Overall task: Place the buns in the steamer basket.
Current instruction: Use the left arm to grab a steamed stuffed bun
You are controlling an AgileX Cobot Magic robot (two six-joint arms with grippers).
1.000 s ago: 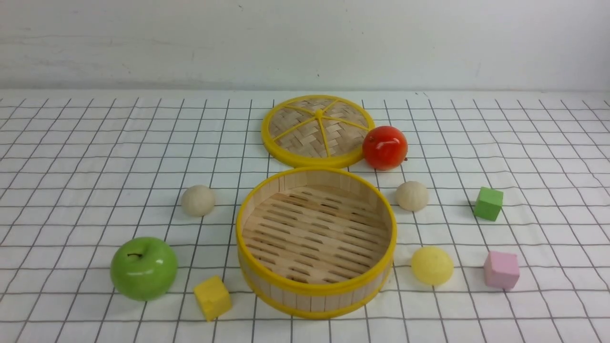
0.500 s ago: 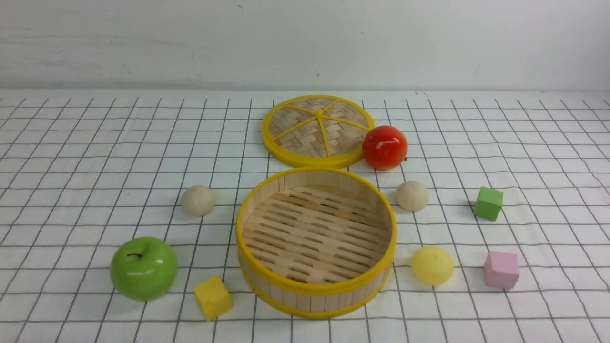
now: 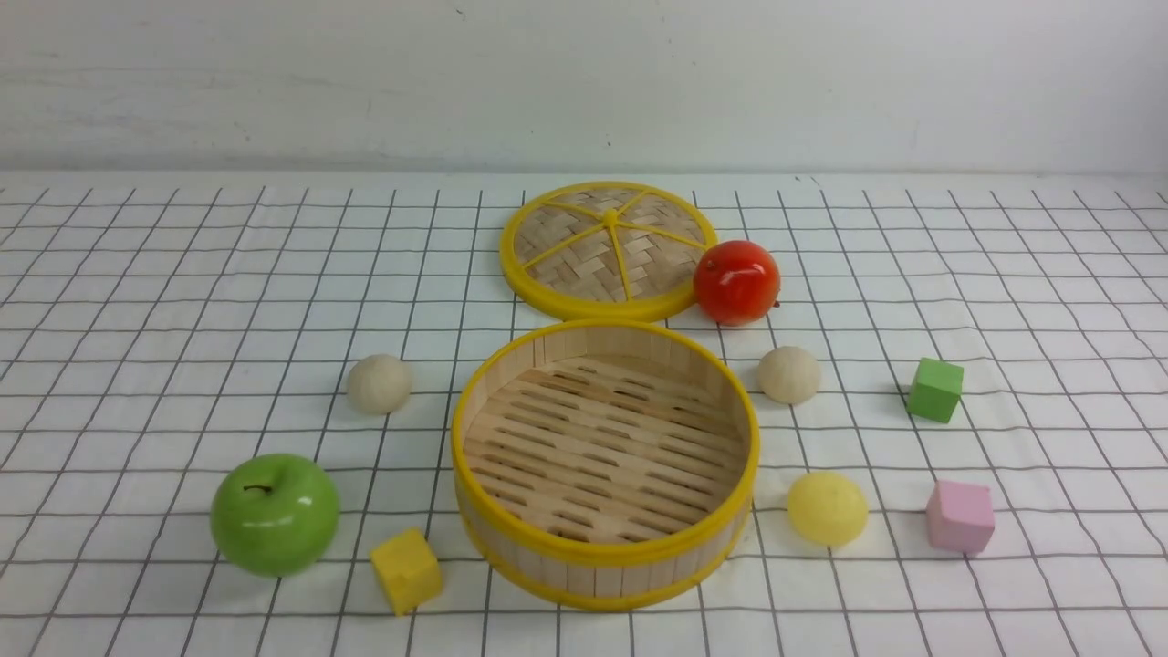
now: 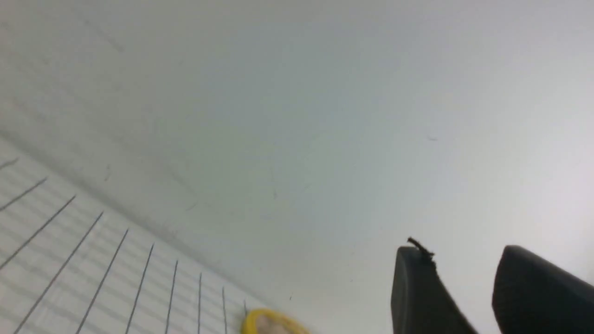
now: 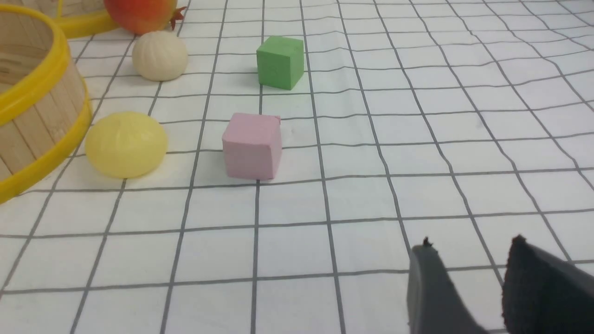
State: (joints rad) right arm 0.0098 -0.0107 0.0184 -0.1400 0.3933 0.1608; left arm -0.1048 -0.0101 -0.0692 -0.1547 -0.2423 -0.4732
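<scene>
The steamer basket (image 3: pixel 604 547) stands empty at the centre front of the table. One cream-white bun (image 3: pixel 380 383) lies left of it, another (image 3: pixel 788 374) right of it, and the pale yellow bun (image 3: pixel 828 508) at its right front. Neither gripper shows in the front view. In the right wrist view my right gripper (image 5: pixel 468 248) is open and empty, low over the cloth, apart from the yellow bun (image 5: pixel 126 144), the cream-white bun (image 5: pixel 160 55) and the basket wall (image 5: pixel 28 134). In the left wrist view my left gripper (image 4: pixel 464 254) is open and empty, facing the wall.
The woven lid (image 3: pixel 607 248) lies behind the basket with a red fruit (image 3: pixel 736 282) beside it. A green apple (image 3: pixel 275 514) and a yellow cube (image 3: pixel 406 570) sit front left. A green cube (image 3: pixel 935 390) and a pink cube (image 3: pixel 960 516) sit right.
</scene>
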